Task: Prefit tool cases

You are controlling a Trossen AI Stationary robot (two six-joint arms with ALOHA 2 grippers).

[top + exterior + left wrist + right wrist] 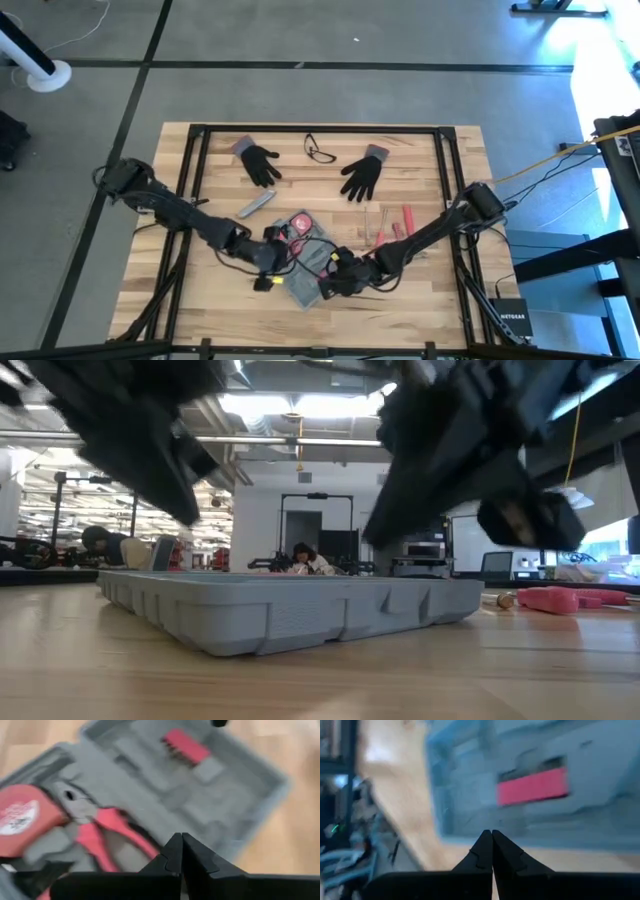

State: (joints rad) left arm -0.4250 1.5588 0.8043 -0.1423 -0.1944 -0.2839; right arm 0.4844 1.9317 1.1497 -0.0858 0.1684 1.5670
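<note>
The open blue-grey tool case (300, 262) lies flat on the wooden table, near its front edge, and shows as a low tray in the low view (290, 605). Its moulded recesses hold a red tape measure (20, 812), red-handled pliers (100, 827) and a red bit holder (185, 746). My left gripper (181, 840) is shut and hovers over the case's left part (270, 262). My right gripper (491, 837) is shut and hovers by the case's right edge (335, 275), with the red holder (532, 786) ahead of it. In the low view both grippers stay above the case rim.
Two black gloves (262, 162) (362, 175) and safety glasses (320, 150) lie toward the far edge. A slim grey bar (257, 206) sits left of the case, and red screwdrivers (395, 225) lie to its right. Black cables run over the case. A person (300, 555) sits in the room behind.
</note>
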